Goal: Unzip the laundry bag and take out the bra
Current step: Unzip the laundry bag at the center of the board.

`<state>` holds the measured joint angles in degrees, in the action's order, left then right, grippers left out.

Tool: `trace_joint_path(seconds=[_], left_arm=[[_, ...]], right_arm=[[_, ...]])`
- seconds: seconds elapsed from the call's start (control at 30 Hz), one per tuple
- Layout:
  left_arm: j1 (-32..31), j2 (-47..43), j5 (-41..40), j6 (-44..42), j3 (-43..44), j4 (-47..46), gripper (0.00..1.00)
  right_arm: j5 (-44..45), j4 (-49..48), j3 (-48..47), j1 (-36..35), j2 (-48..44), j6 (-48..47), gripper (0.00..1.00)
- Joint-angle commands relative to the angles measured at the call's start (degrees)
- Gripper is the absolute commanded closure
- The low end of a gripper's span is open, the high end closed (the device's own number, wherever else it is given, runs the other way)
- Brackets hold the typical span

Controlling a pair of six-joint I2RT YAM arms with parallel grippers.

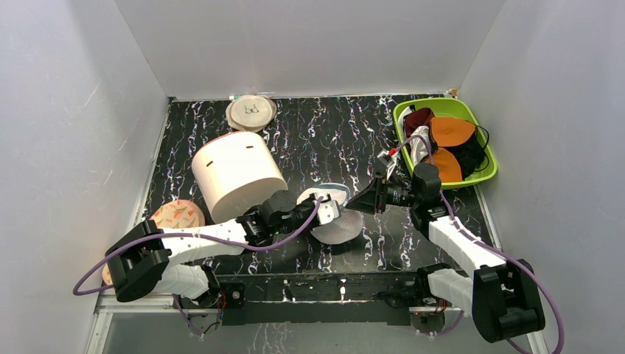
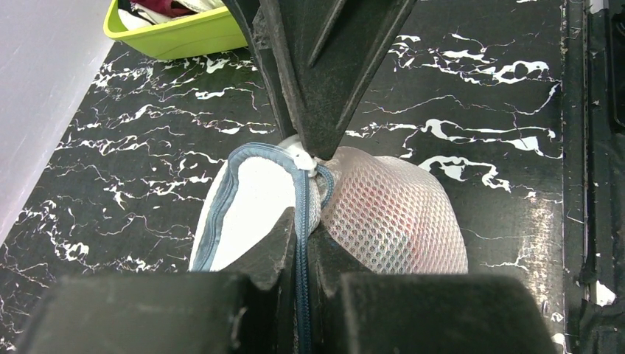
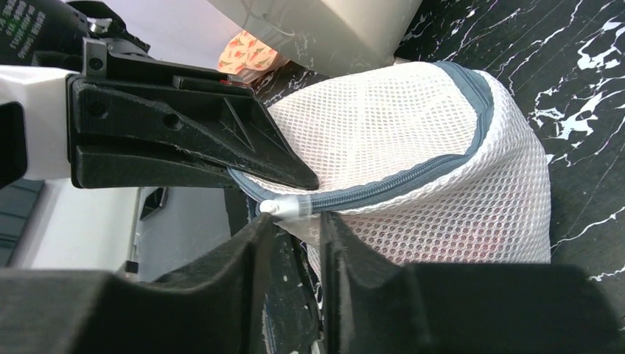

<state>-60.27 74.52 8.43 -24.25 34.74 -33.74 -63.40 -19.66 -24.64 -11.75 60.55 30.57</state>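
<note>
Step in hand: unzipping, at its very start by my reading.

The laundry bag (image 1: pixel 343 228) is being held up above the table (image 1: pixel 332 133) at near centre, to the right of the cream cylinder (image 1: pixel 236 173), with one gripper on either side of it. The left gripper (image 2: pixel 301 234) is pinching the bag's grey zip band (image 3: pixel 398 181), fingers fully together on the fabric and acting as the anchor.

The right gripper (image 3: pixel 301 220) is coming in from the right, and its tips are meeting the white zip pull (image 3: pixel 284 209). Its fingers are standing narrow, with only a slim gap showing. I cannot tell whether they are actually pinching the pull or merely touching it, because the tab is sitting at the edge of one fingertip rather than squarely in the gap.

The zip is looking closed along the whole visible run. A faint reddish tint (image 2: pixel 379 203) is showing through the mesh, and I judge it to be the bra, so it is not yet out.

Next move is calling for:
- a firm grip on the pull tab, centred between the fingertips
- a pull along the curve of the rim and away from the left gripper's hold, following the arc and not a straight line
- the left grip holding the band taut, so the soft dome is not dragging along with the slider
</note>
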Motion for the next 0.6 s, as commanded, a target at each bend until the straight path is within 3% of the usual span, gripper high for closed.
trace_joint_path(seconds=[0.0, 0.23, 0.4, 0.57], left_arm=[[0.1, -1.9, 2.9, -0.5, 1.5, -1.4, 1.00], [0.1, -2.0, 3.7, -0.9, 1.7, -0.4, 1.00], [0.2, -2.3, 3.8, -1.0, 1.9, 0.1, 1.00], [0.2, -2.5, 3.9, -1.1, 1.8, -0.1, 1.00]], right_arm=[[0.2, -2.2, -2.2, -0.4, -1.4, -0.3, 0.62], [6.4, 3.8, -6.2, -0.4, -3.3, -2.1, 0.54], [1.7, 5.6, -7.1, -1.0, -0.5, -5.0, 0.63], [3.0, 7.4, -5.8, -2.0, -2.2, -5.7, 0.63]])
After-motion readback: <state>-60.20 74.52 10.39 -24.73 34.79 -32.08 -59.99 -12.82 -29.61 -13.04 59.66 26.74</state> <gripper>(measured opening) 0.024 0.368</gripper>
